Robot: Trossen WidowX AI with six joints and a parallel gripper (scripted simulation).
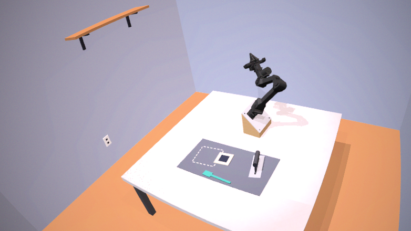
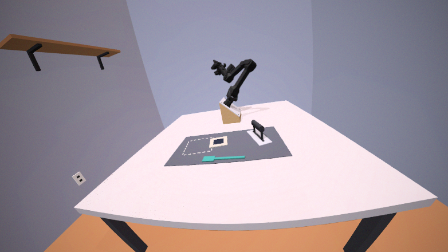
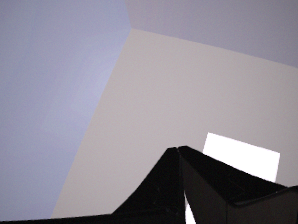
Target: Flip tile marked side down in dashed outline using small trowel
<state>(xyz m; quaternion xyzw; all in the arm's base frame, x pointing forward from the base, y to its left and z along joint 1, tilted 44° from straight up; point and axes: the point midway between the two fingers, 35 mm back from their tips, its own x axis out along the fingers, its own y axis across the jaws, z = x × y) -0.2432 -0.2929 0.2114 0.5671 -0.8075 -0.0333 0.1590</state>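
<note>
black gripper (image 1: 250,54) (image 2: 213,63) (image 3: 177,156) clenched on nothing above the table (image 1: 172,149) (image 2: 250,188), marked tile (image 1: 227,163) (image 2: 222,145) overlapping dashed outline's (image 1: 204,165) (image 2: 197,153) right edge, trowel (image 1: 256,159) (image 2: 258,126) at right

Cream tile (image 1: 224,158) (image 2: 218,141) mark-up, apparently edging dashed outline (image 1: 203,164) (image 2: 197,153); black-handled trowel (image 1: 256,159) (image 2: 258,125) blade-flat.

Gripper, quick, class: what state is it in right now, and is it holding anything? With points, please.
Gripper (image 1: 250,53) (image 2: 214,61) (image 3: 177,156): closed, fingertips together, holding nothing.
</note>
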